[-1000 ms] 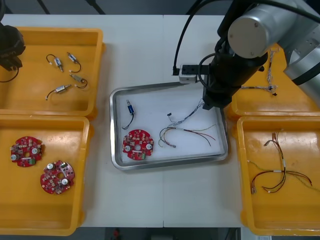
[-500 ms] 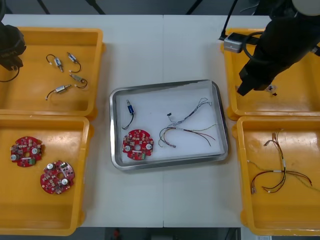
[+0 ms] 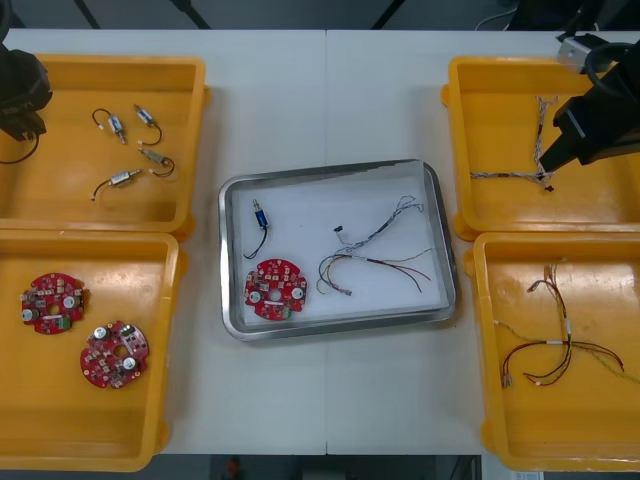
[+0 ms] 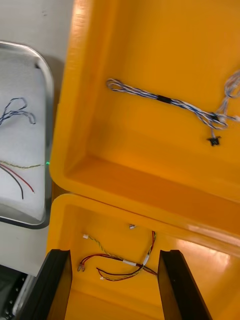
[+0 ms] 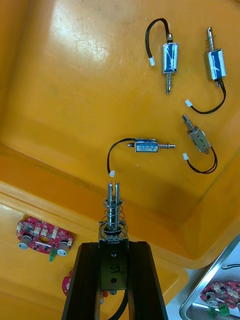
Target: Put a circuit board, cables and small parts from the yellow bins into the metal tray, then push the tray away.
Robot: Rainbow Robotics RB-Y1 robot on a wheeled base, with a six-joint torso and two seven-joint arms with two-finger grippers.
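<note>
Looking down, I see the metal tray (image 3: 232,300) at the table's middle, white inside, holding a round red circuit board (image 3: 275,288), a small metal part (image 3: 259,217), a twisted blue and white cable (image 3: 385,225) and a red and yellow cable (image 3: 378,263). Right of the tray, my right gripper (image 4: 115,285) hangs over the far right bin (image 3: 500,120), fingers spread wide with nothing between; another twisted cable (image 4: 165,100) lies below it. Left of the tray, my left gripper (image 5: 114,245) sits over the far left bin (image 3: 60,200), clamped on a spring-tipped metal part (image 5: 112,220), with four loose metal parts (image 5: 150,146) nearby. Each bin's wall stands between its gripper and the tray.
</note>
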